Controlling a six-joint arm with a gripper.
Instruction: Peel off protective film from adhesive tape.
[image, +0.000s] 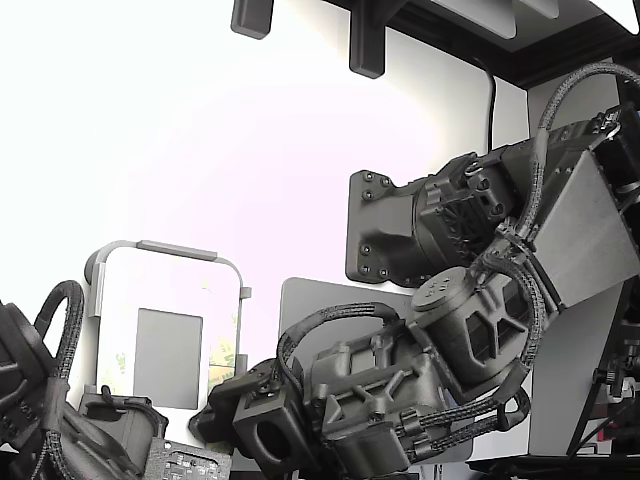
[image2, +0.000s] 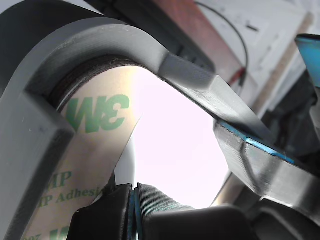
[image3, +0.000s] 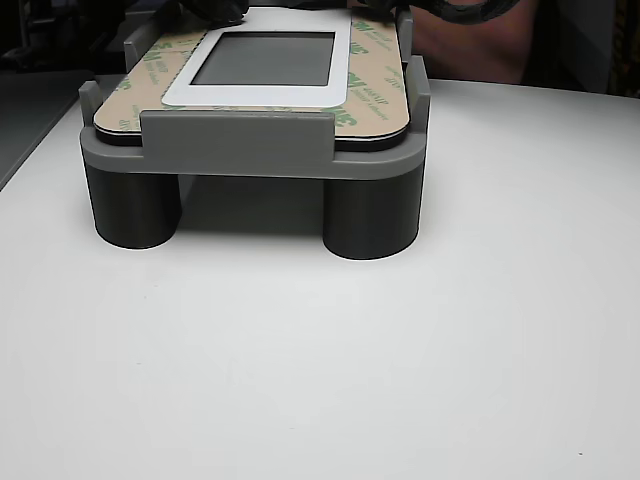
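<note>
**Inspector:** Start at the fingers; what do you have?

**Operator:** In my wrist view the gripper (image2: 134, 192) has its two dark fingers (image2: 107, 212) pressed together; a thin white tab (image2: 127, 162) rises out of the seam between them, so I read them as clamped on it; the tab runs up to the edge of the protective film (image2: 92, 150).

**Inspector:** Where does the film lie?

**Operator:** Flat in the grey fixture (image2: 30, 135), pale yellow with green lettering; its curved corner sits against the fixture's raised rim; the adhesive tape itself I cannot make out.

**Inspector:** And further out?

**Operator:** In the other view the fixture (image3: 235, 140) stands on round legs on the white table (image3: 320, 360); a white frame (image3: 255, 95) around a grey panel (image3: 265, 58) lies on the film (image3: 375, 85).
</note>
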